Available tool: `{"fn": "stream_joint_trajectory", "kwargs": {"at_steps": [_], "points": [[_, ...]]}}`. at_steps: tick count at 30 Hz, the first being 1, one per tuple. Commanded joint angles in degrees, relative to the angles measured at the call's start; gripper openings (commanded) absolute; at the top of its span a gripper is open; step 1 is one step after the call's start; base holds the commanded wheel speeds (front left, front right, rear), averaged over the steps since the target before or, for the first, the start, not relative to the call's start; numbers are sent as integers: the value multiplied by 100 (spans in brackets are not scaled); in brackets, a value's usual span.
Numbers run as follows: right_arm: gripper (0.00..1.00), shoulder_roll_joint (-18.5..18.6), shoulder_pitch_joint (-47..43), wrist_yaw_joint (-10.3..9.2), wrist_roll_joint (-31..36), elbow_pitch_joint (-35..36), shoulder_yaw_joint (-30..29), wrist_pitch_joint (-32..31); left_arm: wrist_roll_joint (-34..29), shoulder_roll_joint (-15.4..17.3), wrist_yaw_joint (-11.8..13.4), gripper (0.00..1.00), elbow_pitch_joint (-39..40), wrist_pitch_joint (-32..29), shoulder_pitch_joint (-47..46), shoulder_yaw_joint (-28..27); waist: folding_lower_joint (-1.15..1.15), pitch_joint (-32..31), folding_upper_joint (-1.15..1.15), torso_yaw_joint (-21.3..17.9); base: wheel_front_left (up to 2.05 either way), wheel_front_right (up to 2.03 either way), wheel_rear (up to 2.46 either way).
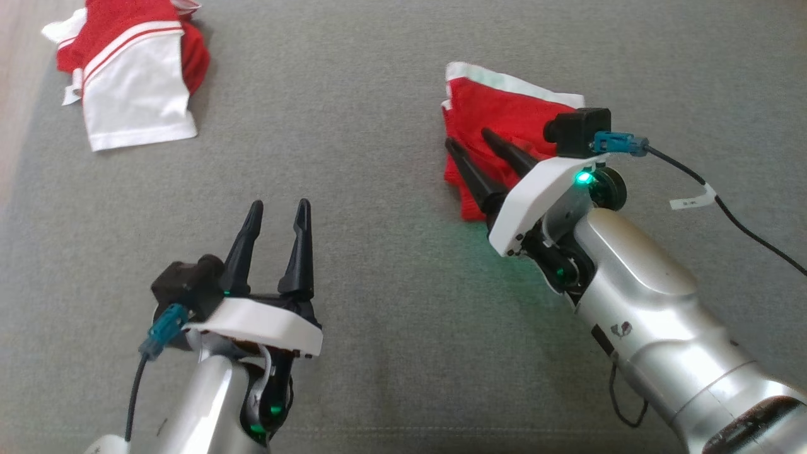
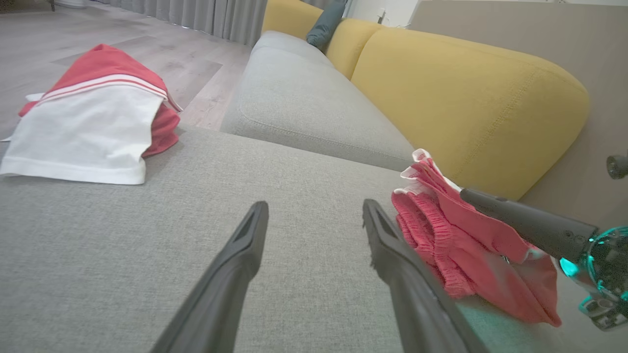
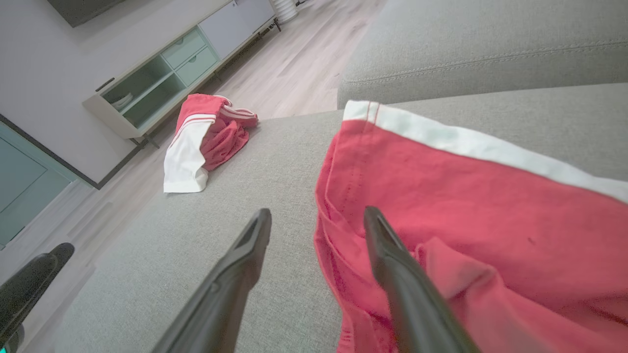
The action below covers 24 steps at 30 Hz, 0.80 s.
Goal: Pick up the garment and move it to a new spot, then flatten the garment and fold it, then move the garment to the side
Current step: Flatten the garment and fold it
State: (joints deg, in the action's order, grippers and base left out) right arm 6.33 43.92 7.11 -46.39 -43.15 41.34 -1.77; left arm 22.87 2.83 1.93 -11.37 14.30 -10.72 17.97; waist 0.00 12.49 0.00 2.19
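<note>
We see the garment [image 1: 498,107] lying on the grey sofa seat [image 1: 378,265], to the right of middle in the head view and towards the far side. It is red, folded into a rough bundle. Its white band [image 1: 504,79] runs along the far edge, slanting from the far left down to the right. Its left edge, a stack of folded layers, runs nearly straight towards us from the band. The near edge runs in under the arm, so the garment seems to stay broad at the near end. The arm hides its right part, so we cannot be sure.

The right tool [image 1: 471,142] is over the garment's near left portion, its fingers pointing up and left. In the right wrist view they stand well apart with nothing clamped between them. One finger [image 3: 392,264] is over the red cloth and the other [image 3: 235,269] over bare seat, with the garment's left edge between them.

The left tool [image 1: 279,205] hovers over the seat at the lower left, fingers spread wide and empty, well apart from the garment.

A second garment [image 1: 135,88], red and white, lies at the seat's far left corner.
</note>
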Motion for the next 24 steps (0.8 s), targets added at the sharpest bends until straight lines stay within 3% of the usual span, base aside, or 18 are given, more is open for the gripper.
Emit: {"fn": "stream_joint_trajectory", "kwargs": {"at_steps": [1,10,17,18,19,23,24], "points": [[100,-58,50,37,-53,229,58,119,22,9,-33,100,160,70,-120,-141,0,-17,0,-57,0,0,0],[100,394,12,37,-109,682,-129,618,77,6,-18,100,148,70,-79,27,0,-73,0,-266,0,0,0],[100,851,20,37,220,545,-414,739,108,6,3,100,161,70,-88,107,0,-45,0,-269,0,0,0],[80,915,27,37,321,483,-413,729,113,6,3,100,164,70,-95,119,0,-33,0,-261,0,0,0],[49,970,35,37,424,417,-390,703,118,6,2,100,166,70,-103,130,0,-20,0,-251,0,0,0],[0,1110,72,37,736,207,-92,464,135,5,10,100,171,70,-138,167,0,30,0,-201,0,0,0],[0,1140,93,37,788,181,9,410,137,5,10,100,169,70,-147,173,0,42,0,-185,0,0,0]]}}
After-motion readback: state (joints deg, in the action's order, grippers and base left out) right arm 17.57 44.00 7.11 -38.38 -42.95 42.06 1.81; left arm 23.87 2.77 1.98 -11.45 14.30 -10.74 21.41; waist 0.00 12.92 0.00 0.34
